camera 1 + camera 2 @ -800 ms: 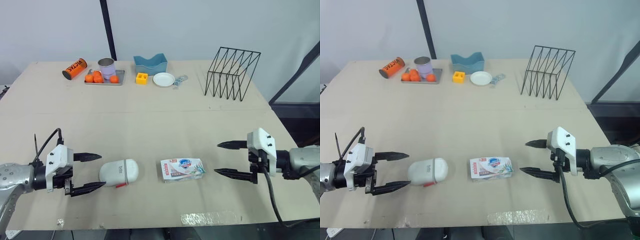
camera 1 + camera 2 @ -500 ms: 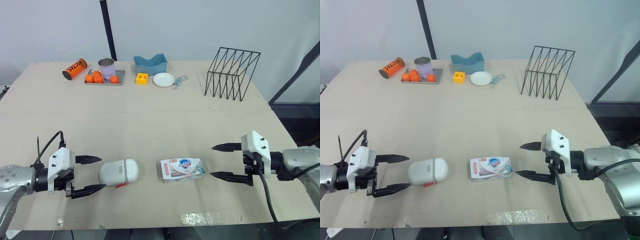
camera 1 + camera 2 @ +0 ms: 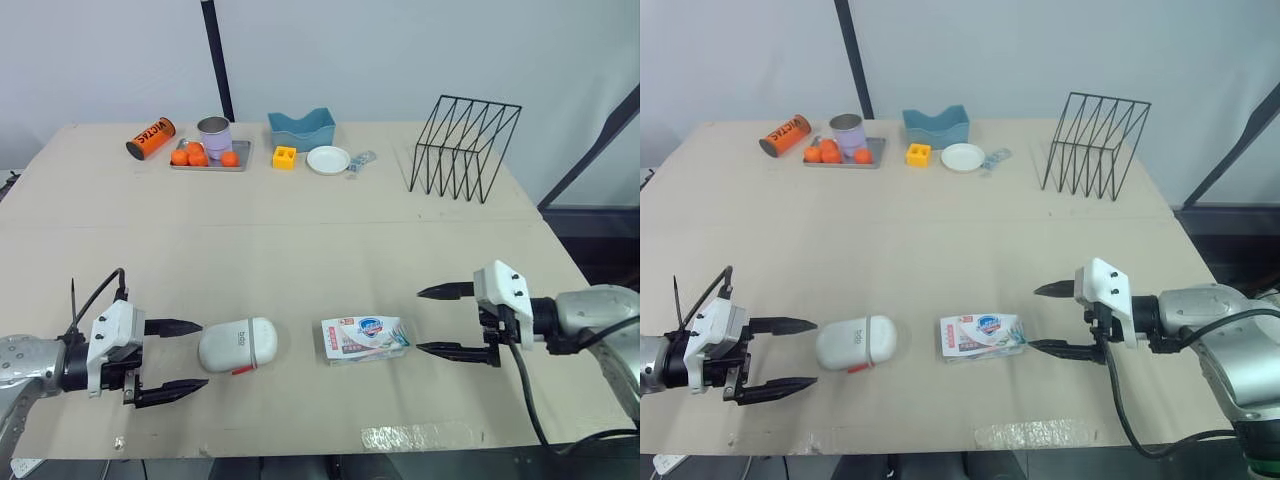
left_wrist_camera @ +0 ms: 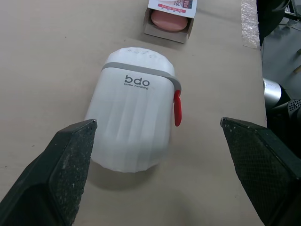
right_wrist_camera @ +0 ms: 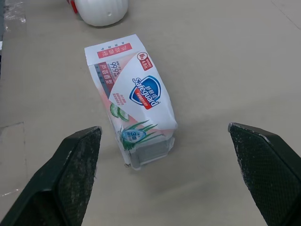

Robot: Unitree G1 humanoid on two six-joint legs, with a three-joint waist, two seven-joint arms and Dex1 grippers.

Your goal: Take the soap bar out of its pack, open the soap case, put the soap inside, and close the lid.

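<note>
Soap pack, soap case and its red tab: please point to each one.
soap pack [image 5: 136,94]: right wrist view, printed top face.
soap case [image 4: 129,122]: left wrist view, ribbed white body.
red tab [image 4: 177,108]: left wrist view, its middle.

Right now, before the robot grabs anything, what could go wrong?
The soap pack lies loose and flat, so the open right fingers might just shove it along the table. Its end toward the soap case is open with the pink soap bar showing, so the bar could slip out. The rounded case could roll away from the open left fingers.
</note>
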